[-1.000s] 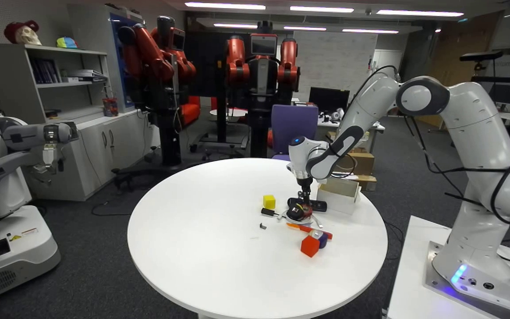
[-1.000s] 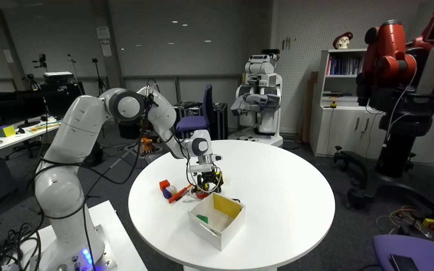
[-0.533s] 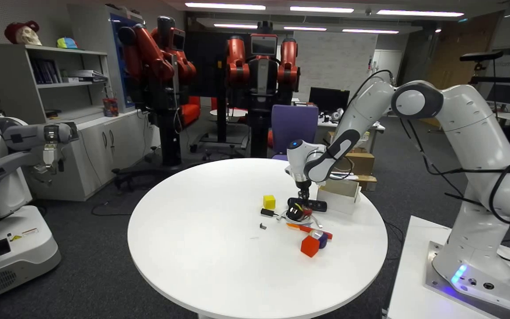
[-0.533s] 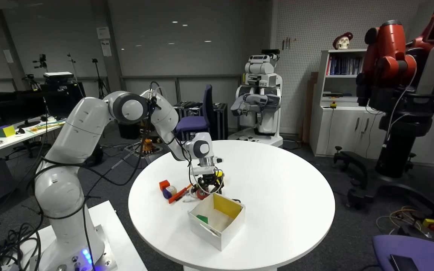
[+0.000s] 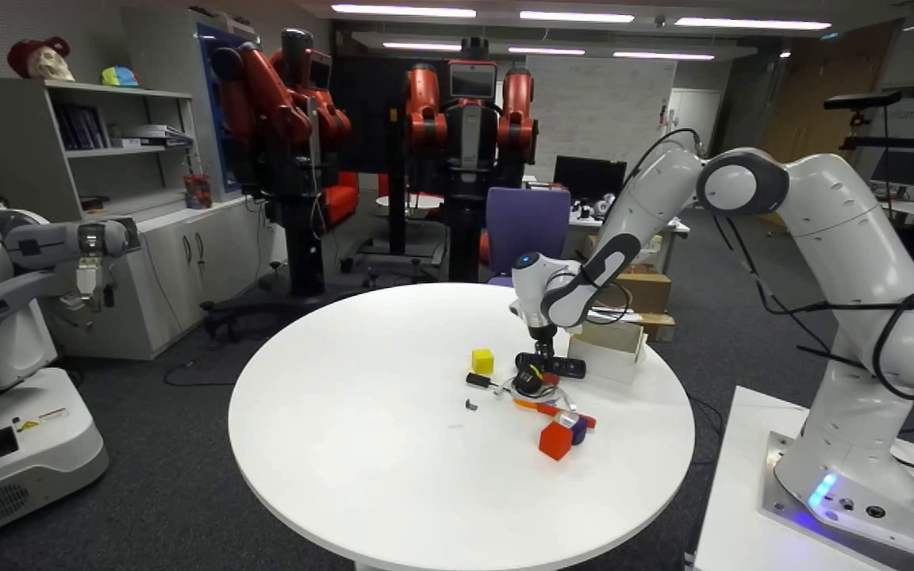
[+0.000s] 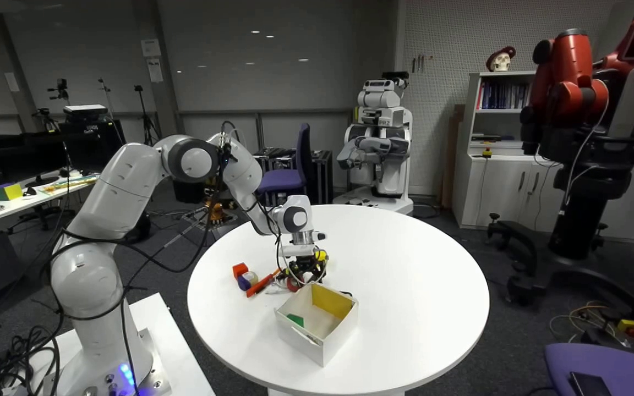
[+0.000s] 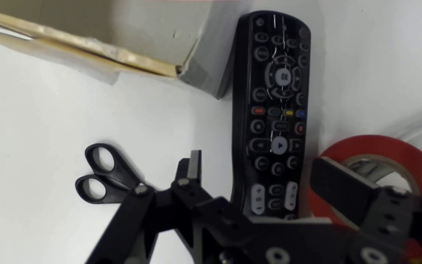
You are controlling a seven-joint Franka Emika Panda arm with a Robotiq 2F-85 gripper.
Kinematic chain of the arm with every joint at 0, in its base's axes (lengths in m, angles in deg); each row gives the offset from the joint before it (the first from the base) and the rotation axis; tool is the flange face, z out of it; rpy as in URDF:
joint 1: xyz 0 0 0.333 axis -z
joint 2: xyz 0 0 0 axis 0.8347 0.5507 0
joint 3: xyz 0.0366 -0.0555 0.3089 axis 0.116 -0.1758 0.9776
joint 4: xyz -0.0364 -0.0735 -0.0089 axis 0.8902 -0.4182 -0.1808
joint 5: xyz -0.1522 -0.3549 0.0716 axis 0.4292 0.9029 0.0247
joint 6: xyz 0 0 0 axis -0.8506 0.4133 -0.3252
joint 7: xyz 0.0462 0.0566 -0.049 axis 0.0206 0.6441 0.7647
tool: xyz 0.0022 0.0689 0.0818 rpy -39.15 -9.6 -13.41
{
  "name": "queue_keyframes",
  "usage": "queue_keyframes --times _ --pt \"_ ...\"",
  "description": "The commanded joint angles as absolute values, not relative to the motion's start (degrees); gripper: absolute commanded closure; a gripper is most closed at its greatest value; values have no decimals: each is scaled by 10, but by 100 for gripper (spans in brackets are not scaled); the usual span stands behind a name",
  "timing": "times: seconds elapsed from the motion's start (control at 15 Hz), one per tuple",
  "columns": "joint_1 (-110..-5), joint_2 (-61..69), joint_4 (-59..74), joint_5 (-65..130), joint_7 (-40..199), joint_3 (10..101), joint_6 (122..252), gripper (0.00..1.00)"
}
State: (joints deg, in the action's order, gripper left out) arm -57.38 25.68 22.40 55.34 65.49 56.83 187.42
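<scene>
In the wrist view, my gripper [image 7: 268,176] stands with its two fingers apart and nothing grasped between them. Below this gap lies the black remote control [image 7: 277,121], flat on the white table [image 7: 42,117], its lower end hidden behind the gripper. One finger stands apart from the remote; the other one overlaps the red tape roll [image 7: 370,145], and whether it touches, I cannot tell. Here I see the main risk. For a clean grip on the remote, I judge it better to shift along its length, to the part past the roll but before the corner of the white box [image 7: 200,69], where both fingers have more room, then to close slowly across the narrow width. The smooth casing could turn if the pads meet it unevenly.

The box wall is just beside the remote; I cannot tell if they touch, so a straight lift seems safer than a sideways pull. The black scissors [image 7: 119,183] lie apart, on the other side of the remote from the roll.

Farther out, in an exterior view, I see the tape measure [image 5: 530,381] near the roll, then a yellow cube [image 5: 482,362]. Behind the table stands a red robot [image 5: 470,135].
</scene>
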Motion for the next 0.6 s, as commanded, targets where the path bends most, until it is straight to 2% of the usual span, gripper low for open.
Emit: queue_keyframes --times 0.0,0.07,0.27,0.4,0.47,0.53 --pt "-570 269 201 524 624 576 1842 32" --pt "-570 272 199 521 621 576 1837 29" --pt "-568 280 195 511 613 579 1824 30" --pt "-567 284 193 506 609 579 1816 45" --pt "-566 286 192 503 608 579 1811 58" --pt "-565 287 189 499 605 580 1804 66"
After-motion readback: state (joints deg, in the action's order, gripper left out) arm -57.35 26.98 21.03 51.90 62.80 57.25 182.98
